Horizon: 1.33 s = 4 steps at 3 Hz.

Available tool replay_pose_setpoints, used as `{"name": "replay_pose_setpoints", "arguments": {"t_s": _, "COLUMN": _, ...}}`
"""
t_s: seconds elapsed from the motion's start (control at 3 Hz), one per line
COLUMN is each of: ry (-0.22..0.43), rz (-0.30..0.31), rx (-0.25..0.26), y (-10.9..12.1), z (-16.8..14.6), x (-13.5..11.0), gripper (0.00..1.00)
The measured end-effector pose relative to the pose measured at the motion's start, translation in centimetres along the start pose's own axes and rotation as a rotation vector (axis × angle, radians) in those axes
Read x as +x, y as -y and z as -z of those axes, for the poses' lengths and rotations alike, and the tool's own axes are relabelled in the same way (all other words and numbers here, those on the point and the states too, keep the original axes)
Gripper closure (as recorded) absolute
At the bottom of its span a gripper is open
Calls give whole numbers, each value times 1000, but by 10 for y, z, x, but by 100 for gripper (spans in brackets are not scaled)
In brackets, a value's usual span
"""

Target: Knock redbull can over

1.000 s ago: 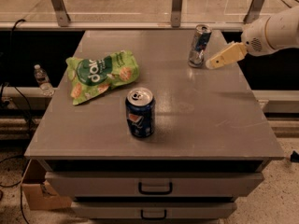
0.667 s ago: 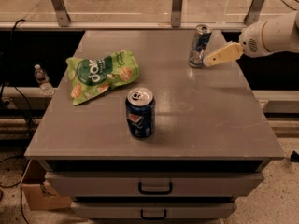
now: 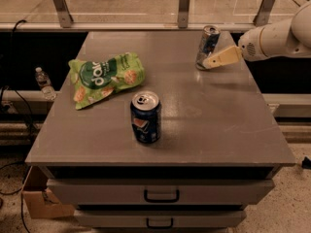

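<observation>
We saw the redbull can (image 3: 207,46) standing upright near the worktop's (image 3: 218,120) far right corner. It looked slim, tall and likely light, so we judged a sideways push high on its wall would topple it. The gripper (image 3: 212,62) reached in slanting downward from the right, its tip at the can's lower side. We could not tell whether the jaws were apart or together.
</observation>
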<state>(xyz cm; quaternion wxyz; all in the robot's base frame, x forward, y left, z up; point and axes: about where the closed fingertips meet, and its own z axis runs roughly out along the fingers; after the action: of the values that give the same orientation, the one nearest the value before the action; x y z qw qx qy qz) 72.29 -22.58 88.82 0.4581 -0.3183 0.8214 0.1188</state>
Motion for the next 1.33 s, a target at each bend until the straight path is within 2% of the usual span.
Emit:
{"name": "replay_pose_setpoints", "arguments": {"t_s": 0.67, "ry": 85, "rz": -4, "rx": -19, "y": -3, "z": -25, "x": -3, "gripper": 0}}
{"name": "replay_pose_setpoints", "arguments": {"t_s": 1.0, "ry": 107, "rz": -7, "rx": -20, "y": -7, "z": -34, "x": -5, "gripper": 18}}
{"name": "replay_pose_setpoints", "arguments": {"t_s": 1.33, "ry": 117, "rz": -6, "rx": -25, "y": -10, "z": -40, "x": -6, "gripper": 42}}
